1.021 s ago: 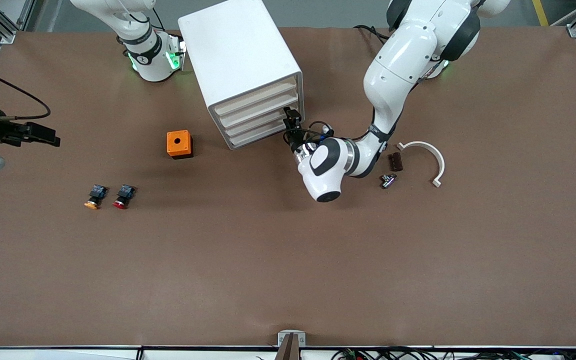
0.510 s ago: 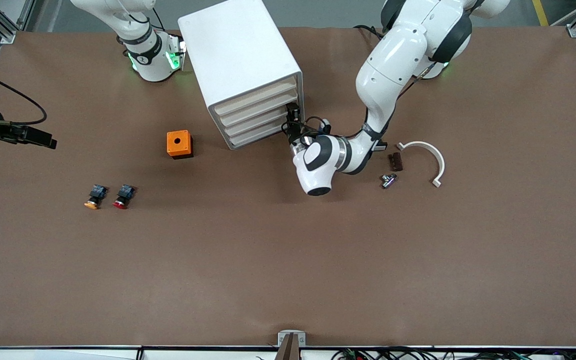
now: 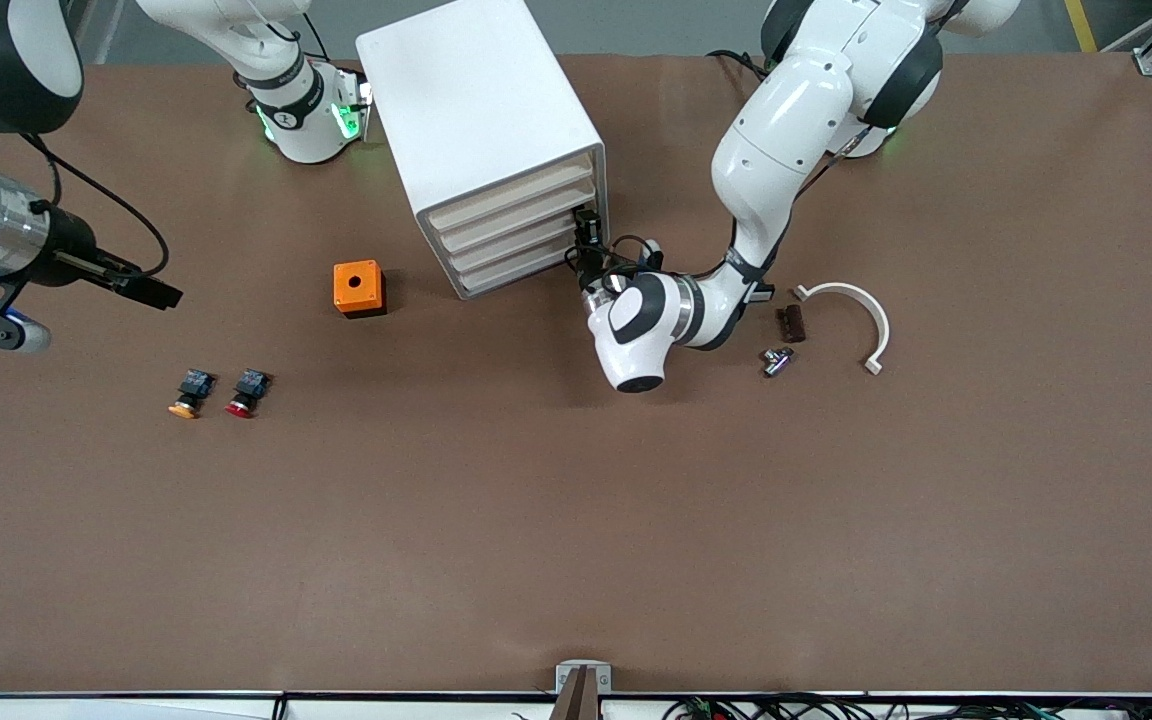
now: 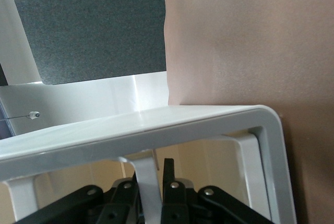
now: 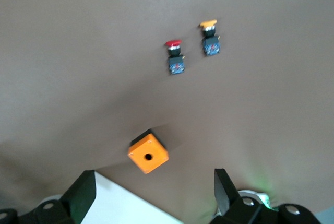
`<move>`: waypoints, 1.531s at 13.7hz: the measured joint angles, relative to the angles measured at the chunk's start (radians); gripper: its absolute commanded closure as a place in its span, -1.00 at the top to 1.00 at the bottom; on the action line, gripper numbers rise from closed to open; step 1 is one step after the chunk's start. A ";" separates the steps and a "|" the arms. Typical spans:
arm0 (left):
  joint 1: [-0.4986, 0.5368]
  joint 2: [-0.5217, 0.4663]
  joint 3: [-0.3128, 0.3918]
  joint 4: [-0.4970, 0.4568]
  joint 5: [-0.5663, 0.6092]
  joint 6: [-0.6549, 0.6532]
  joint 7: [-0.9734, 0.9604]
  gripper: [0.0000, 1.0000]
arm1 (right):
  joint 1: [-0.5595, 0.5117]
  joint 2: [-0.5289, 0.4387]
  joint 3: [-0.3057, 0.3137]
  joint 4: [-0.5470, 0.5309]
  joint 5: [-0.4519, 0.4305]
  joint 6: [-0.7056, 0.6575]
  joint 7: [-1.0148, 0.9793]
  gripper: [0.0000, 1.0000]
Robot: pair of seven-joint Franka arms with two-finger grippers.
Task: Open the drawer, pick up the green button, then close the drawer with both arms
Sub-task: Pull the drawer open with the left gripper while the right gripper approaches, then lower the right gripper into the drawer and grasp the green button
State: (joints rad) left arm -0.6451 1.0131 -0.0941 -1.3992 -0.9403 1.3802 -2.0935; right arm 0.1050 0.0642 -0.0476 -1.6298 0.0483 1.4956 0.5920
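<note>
A white cabinet (image 3: 481, 110) stands near the robots' bases with four cream-fronted drawers stacked in it, all looking pushed in. My left gripper (image 3: 586, 235) is at the drawer (image 3: 521, 243) fronts, at the corner toward the left arm's end. In the left wrist view, my left gripper (image 4: 151, 165) is shut on a thin white tab (image 4: 147, 182) of the drawer, under the cabinet's frame (image 4: 156, 130). My right gripper (image 3: 158, 294) hangs open over the table toward the right arm's end, and the right wrist view shows my right gripper (image 5: 154, 187) empty. The button is hidden.
An orange box (image 3: 359, 288) sits beside the cabinet. An orange-capped push button (image 3: 189, 392) and a red-capped one (image 3: 247, 392) lie nearer the front camera. Toward the left arm's end lie a white curved piece (image 3: 865, 298), a small brown block (image 3: 790, 323) and a metal part (image 3: 776, 360).
My left gripper moved in against the drawer fronts and closed on the tab. My right arm swung in from the table's end toward the orange box.
</note>
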 measured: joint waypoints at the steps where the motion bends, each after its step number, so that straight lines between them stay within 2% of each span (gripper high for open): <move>1: 0.004 0.000 0.001 0.001 0.000 -0.002 0.000 -0.71 | 0.009 0.000 0.000 0.000 0.012 0.000 0.049 1.00; 5: 0.047 0.000 0.007 0.007 0.000 0.000 0.000 -0.69 | 0.070 0.000 0.001 0.000 0.017 0.007 0.195 1.00; 10: 0.154 0.000 0.009 0.015 -0.001 0.008 0.005 -0.64 | 0.172 0.001 0.002 -0.011 0.023 0.047 0.368 1.00; 16: 0.233 0.000 0.009 0.023 -0.012 0.038 0.034 -0.63 | 0.431 0.016 0.007 -0.105 0.025 0.225 0.700 1.00; 21: 0.286 0.000 0.009 0.035 -0.014 0.061 0.087 -0.54 | 0.621 0.085 0.007 -0.146 0.024 0.343 0.979 1.00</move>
State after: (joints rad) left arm -0.3588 1.0130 -0.0850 -1.3646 -0.9541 1.4411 -2.0069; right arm 0.7257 0.1489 -0.0403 -1.7762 0.0722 1.8384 1.5713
